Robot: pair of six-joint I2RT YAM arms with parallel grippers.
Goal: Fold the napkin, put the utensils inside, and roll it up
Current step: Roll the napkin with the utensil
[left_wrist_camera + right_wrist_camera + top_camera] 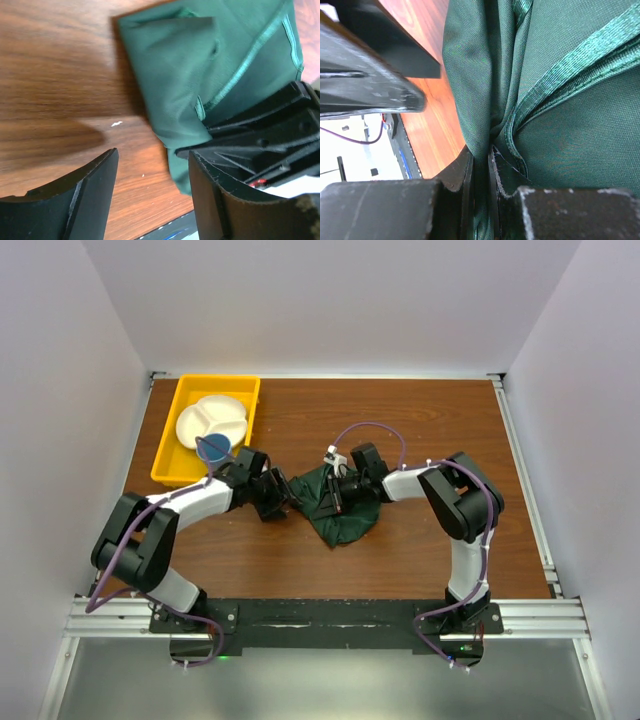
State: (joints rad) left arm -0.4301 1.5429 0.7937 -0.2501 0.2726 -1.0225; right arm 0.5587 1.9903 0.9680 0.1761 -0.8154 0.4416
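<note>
The napkin (342,508) lies crumpled in a dark green heap near the middle of the table (430,430), its shape in the overhead view too bunched to count the layers. The left gripper (283,502) sits at the heap's 9 o'clock edge. Its wrist camera shows the fingers (85,190) spread wide with bare wood between them, gripping nothing, and the cloth's corner just beyond at 1 o'clock.

The right gripper (333,498) is down on the heap, its fingertips left of the middle. From its own wrist, its jaws are nearly closed, pinching a thin fold of the napkin (560,100) that runs down between the fingers (455,175). The satin hem curves away to 2 o'clock. The cloth fills most of that view, so what lies under it cannot be seen.

The other arm's black fingers cut into each wrist view, seemingly very close, though contact is hard to judge.

At 10 o'clock from the heap, a yellow tray (247,390) holds a white divided plate (212,420) and a blue cup (214,448), the latter partly hidden by the left arm.
</note>
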